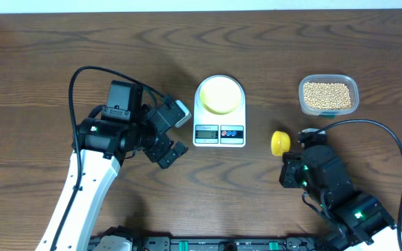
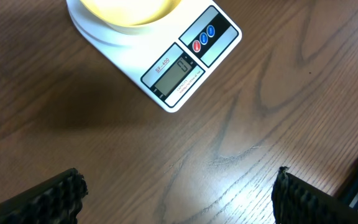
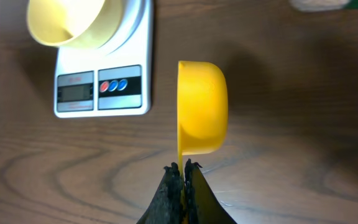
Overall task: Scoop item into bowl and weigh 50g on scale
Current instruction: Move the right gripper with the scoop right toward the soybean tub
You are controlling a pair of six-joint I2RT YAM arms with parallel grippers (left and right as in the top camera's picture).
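Both arms sit nearest the overhead camera. The left claw (image 1: 176,132) gapes beside the scale (image 1: 219,129), which bears the bowl (image 1: 220,95). The beans (image 1: 327,94) fill a tub (image 1: 355,89).

Left wrist: fingers (image 2: 61,196) stand wide over the table (image 2: 229,155).

Right wrist: the right claw (image 3: 180,177) is pinched on a yellow spoon (image 3: 201,106).

Left arm (image 1: 82,188): white tapered link at lower left of the overhead view, black joint housings, small green light.
Left gripper (image 2: 178,186): black pads (image 2: 55,199) with ribbed faces, in the bottom corners.
Right arm (image 1: 326,178): black housings, green lights, white link at lower right.
Right gripper (image 3: 180,167): slim black tapered fingers, bottom centre.
Cables (image 1: 361,121): thin black loops over each arm.
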